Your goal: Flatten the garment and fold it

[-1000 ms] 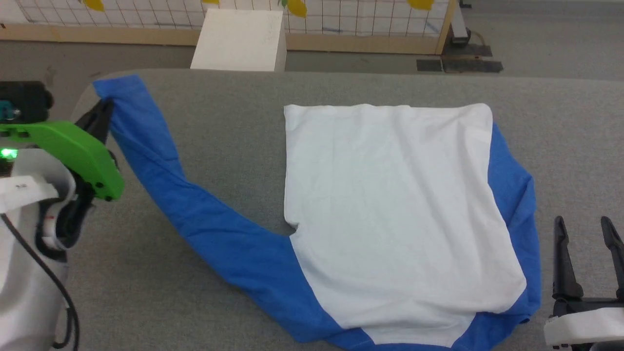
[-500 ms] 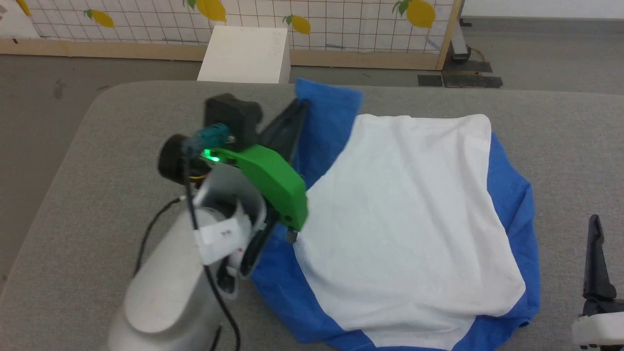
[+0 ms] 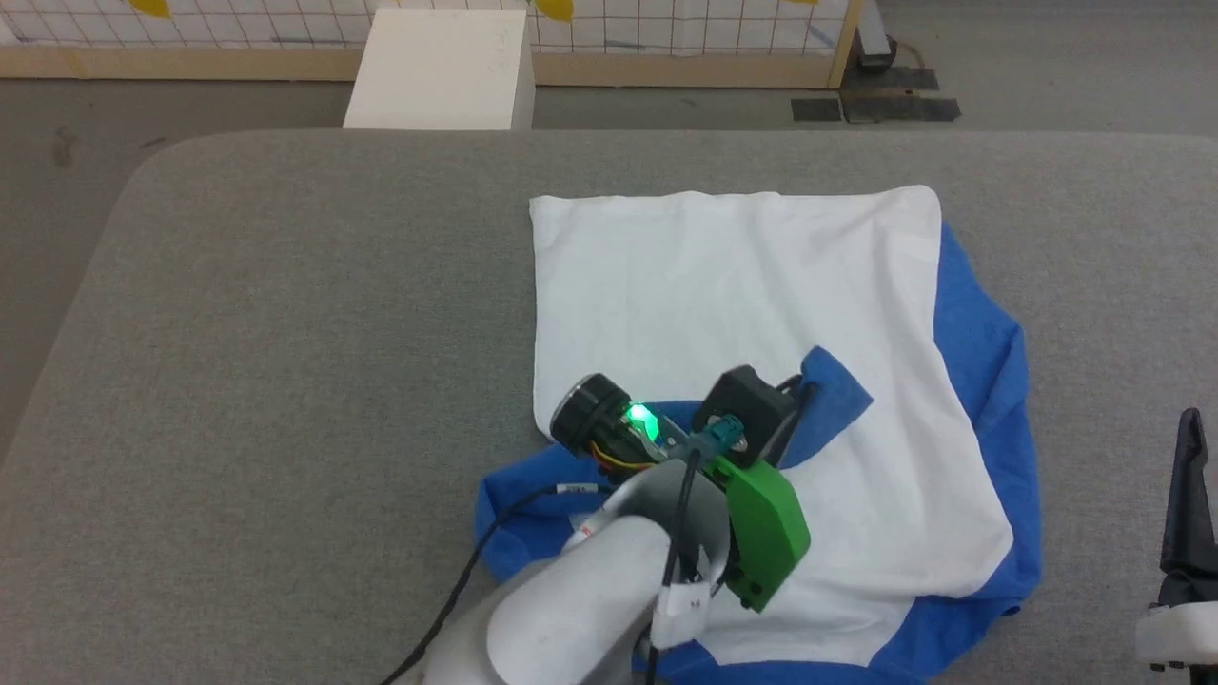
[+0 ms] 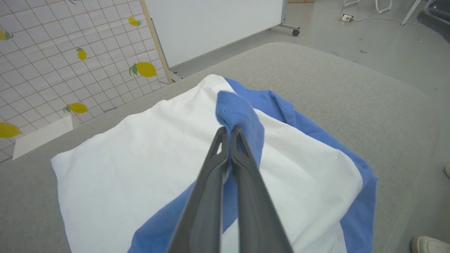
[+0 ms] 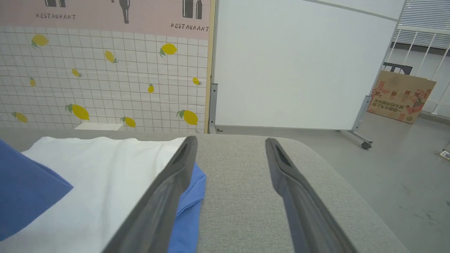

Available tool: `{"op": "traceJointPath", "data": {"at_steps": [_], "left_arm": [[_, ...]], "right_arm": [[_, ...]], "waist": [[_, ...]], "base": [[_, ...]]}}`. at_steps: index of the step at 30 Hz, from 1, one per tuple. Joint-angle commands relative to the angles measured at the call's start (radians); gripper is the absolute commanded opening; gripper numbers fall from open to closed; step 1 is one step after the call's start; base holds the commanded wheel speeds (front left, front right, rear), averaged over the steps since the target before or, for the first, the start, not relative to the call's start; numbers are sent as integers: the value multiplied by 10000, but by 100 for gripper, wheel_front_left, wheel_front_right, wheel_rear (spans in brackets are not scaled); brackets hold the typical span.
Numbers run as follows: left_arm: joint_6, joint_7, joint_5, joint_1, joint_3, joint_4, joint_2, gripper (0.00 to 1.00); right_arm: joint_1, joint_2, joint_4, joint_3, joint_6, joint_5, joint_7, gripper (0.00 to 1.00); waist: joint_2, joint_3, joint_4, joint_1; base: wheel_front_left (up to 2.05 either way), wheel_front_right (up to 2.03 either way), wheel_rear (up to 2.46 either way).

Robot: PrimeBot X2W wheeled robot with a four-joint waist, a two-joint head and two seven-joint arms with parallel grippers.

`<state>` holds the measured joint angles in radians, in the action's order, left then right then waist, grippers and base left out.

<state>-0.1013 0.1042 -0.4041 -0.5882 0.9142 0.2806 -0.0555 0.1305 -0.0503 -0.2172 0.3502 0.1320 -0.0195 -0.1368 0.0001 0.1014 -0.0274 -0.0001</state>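
One garment (image 3: 723, 285) lies on the grey table (image 3: 285, 333), right of its middle in the head view. We count one white body spread flat, blue cloth showing along its right and near edges, and one blue sleeve (image 3: 837, 395) drawn across the white. Two grippers are ours. Our left gripper (image 4: 227, 131) is pinched tight on the end of that sleeve, with the cuff bunched just past the fingertips over the white body. The pale left forearm (image 3: 590, 590) rises from the bottom edge of the head view, crosses the garment's near blue edge and angles up toward the right. Our right gripper (image 5: 231, 140) stands wide and holds nothing, high over bare table just beside the garment's right blue edge. One white box (image 3: 442, 67) stands on the floor beyond the table's far edge
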Motion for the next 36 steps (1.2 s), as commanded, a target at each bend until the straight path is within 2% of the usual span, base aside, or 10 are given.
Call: {"op": "traceJointPath", "data": {"at_steps": [1, 7, 11, 21, 22, 23, 24, 25, 36], "left_arm": [[-118, -244, -211, -193, 384, 133, 46, 0], [-603, -878, -846, -753, 2173, 698, 50, 0], [-607, -770, -1504, -732, 3150, 1074, 51, 0], [-616, 176, -3075, -434, 3594, 2420, 52, 0], [-638, 192, -3196, -444, 3601, 2451, 52, 11], [-678, 181, -3348, -452, 3607, 2474, 52, 36], [-710, 151, -3454, -468, 3612, 2485, 52, 79], [-736, 123, -3554, -499, 3619, 2499, 52, 100], [-752, -501, -5137, -923, 3599, 1484, 52, 100]], "right_arm": [[-194, 1, -17, -93, -13, -65, -30, 100], [-479, 1, 92, -323, -13, -63, -131, 100], [-681, 1, 199, -498, -13, -42, -193, 100], [-936, 1, 500, -695, -13, -74, -286, 100], [-939, 1, 518, -692, -13, -73, -291, 100], [-946, 1, 541, -691, -13, -71, -293, 100], [-952, 1, 560, -692, -13, -70, -292, 100], [-955, 1, 587, -697, -13, -71, -290, 100], [-722, 1, 510, -564, -13, 27, -131, 100]], "waist": [[-1, 319, -289, 1], [-1, 825, -700, 1], [-1, 1054, -979, 1], [-1, 1328, -1466, 1], [-1, 1322, -1477, 1], [-1, 1309, -1489, 1], [-1, 1294, -1495, 1], [-1, 1261, -1499, 1], [-1, 690, -945, 1]], "base": [[0, 0, 0], [0, 0, 0], [0, 0, 0], [0, 0, 0], [0, 0, 0], [0, 0, 0], [0, 0, 0], [0, 0, 0], [0, 0, 0]]}}
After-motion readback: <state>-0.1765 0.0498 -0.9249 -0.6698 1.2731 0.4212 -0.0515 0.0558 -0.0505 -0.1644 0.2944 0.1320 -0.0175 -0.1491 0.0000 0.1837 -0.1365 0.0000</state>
